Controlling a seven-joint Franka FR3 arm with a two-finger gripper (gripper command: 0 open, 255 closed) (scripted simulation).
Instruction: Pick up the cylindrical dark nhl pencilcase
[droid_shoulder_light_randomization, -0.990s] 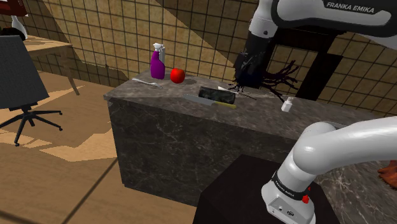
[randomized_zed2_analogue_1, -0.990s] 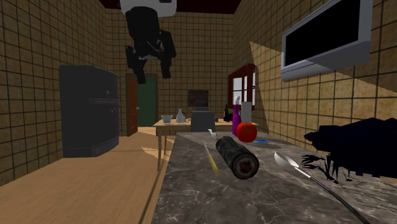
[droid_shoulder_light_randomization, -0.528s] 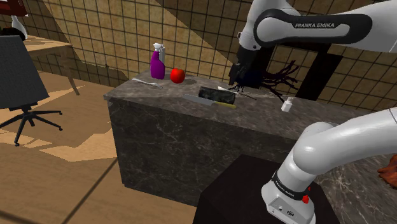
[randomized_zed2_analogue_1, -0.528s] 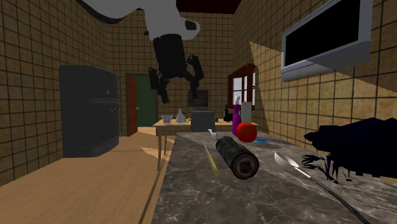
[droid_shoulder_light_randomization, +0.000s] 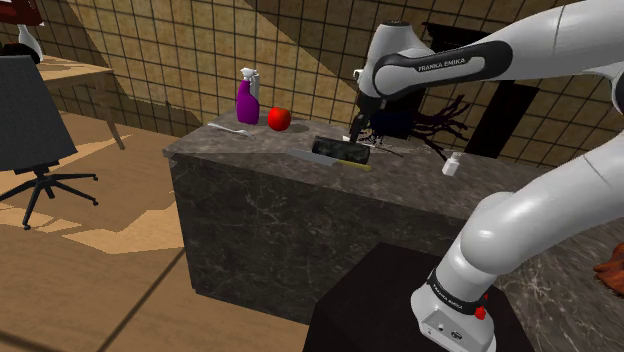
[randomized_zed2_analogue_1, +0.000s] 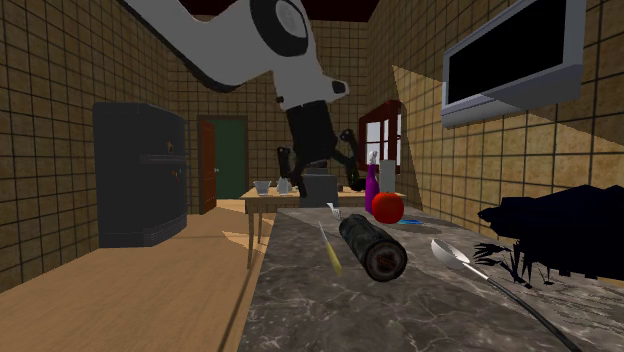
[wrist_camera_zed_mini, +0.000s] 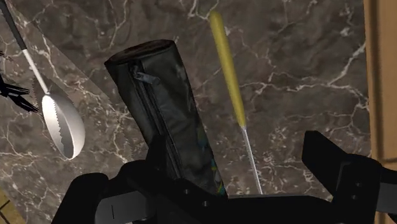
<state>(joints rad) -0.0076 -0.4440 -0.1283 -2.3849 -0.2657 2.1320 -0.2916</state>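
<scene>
On the dark marble counter (droid_shoulder_light_randomization: 250, 200), the black pencil case (wrist_camera_zed_mini: 167, 108) lies flat between a spoon (wrist_camera_zed_mini: 63, 124) and a yellow-handled tool (wrist_camera_zed_mini: 227, 63). The gripper (randomized_zed2_analogue_1: 318, 180) hangs above it, fingers (wrist_camera_zed_mini: 337, 168) wide apart, holding nothing.

This is a home kitchen running into a dining area. A dark marbled worktop (droid_shoulder_light_randomization: 400, 178) carries a purple spray bottle (droid_shoulder_light_randomization: 247, 100), a red fruit (droid_shoulder_light_randomization: 279, 119) and a spoon (wrist_camera_zed_mini: 60, 124). Brown tiled walls (droid_shoulder_light_randomization: 180, 50) rise behind the worktop and a flat screen (randomized_zed2_analogue_1: 510, 60) hangs above it. A tall dark fridge (randomized_zed2_analogue_1: 140, 175) stands across the wooden floor (droid_shoulder_light_randomization: 100, 230) from it. Beyond its far end are a wooden table (randomized_zed2_analogue_1: 258, 196) with jugs (randomized_zed2_analogue_1: 262, 186), a green door (randomized_zed2_analogue_1: 230, 160) and a window (randomized_zed2_analogue_1: 385, 130).
</scene>
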